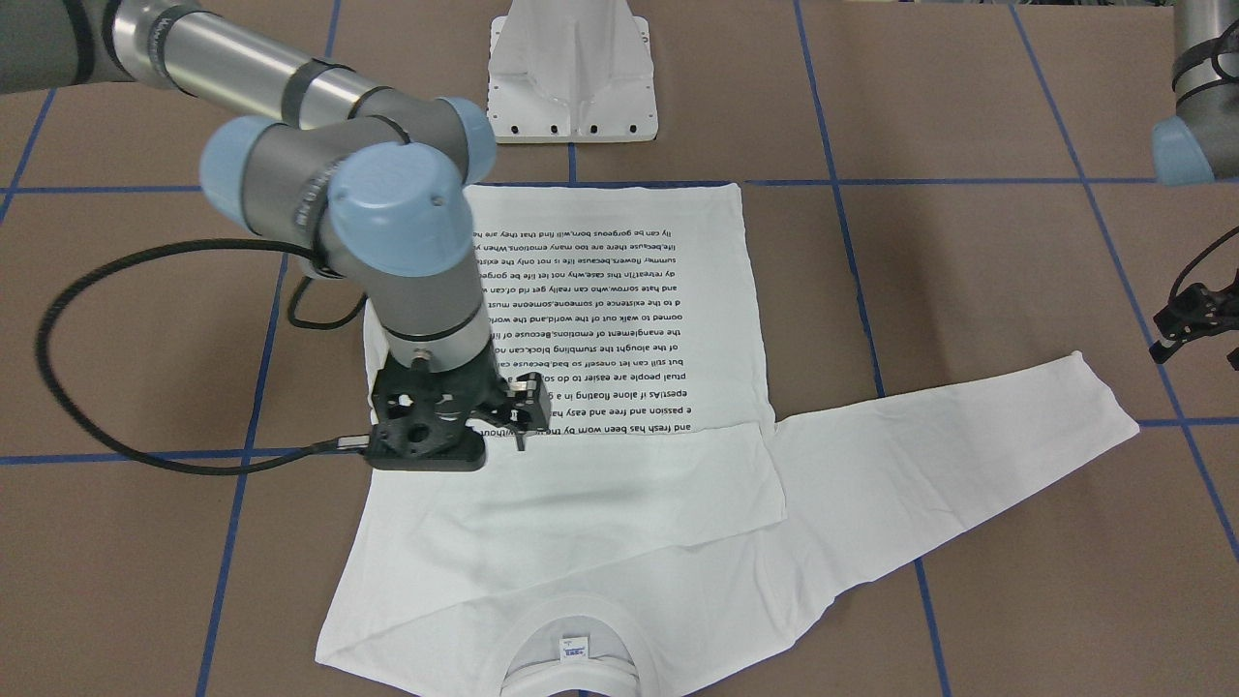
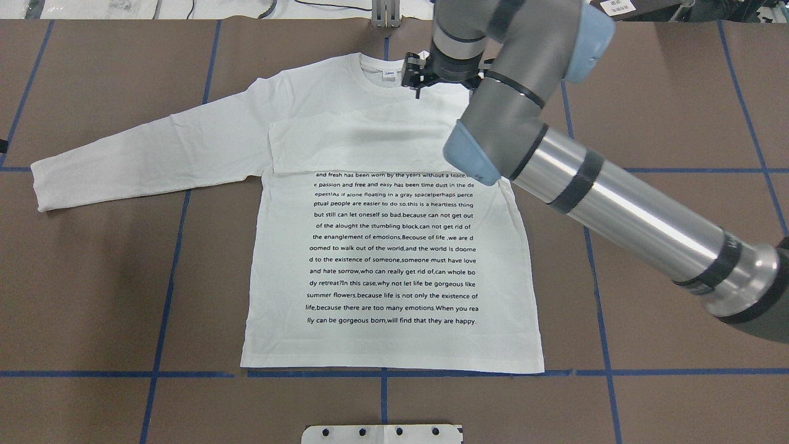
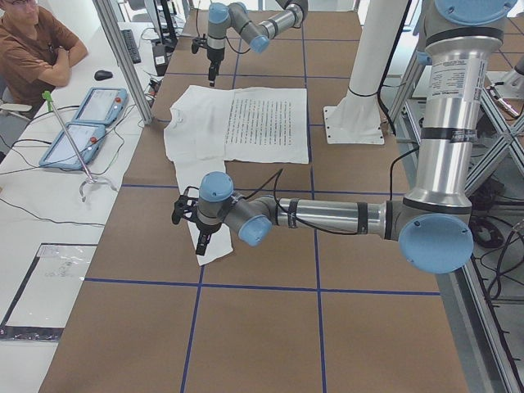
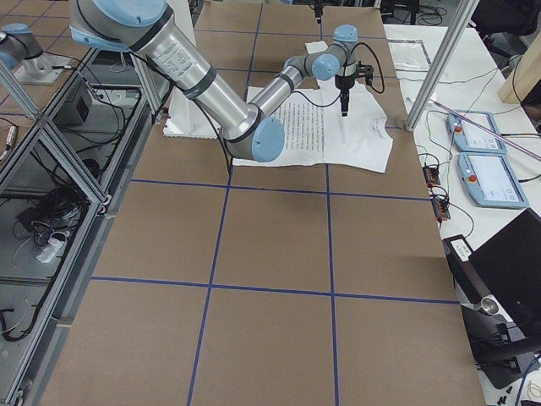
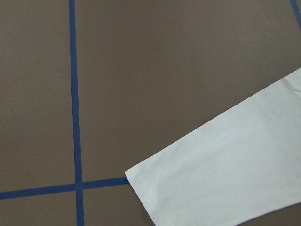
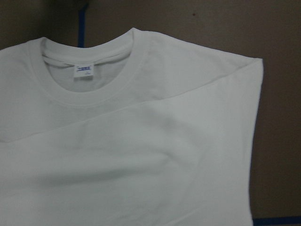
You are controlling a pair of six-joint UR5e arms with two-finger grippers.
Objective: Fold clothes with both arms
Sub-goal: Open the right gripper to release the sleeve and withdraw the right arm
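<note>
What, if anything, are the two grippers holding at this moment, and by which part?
Nothing, it seems: the right gripper hangs above a shoulder of the shirt, the left gripper above its flat sleeve cuff.

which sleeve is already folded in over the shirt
The sleeve on the robot's right side: it lies folded across the T-shirt, just above the printed text. The other sleeve lies stretched out flat on the table.
</note>
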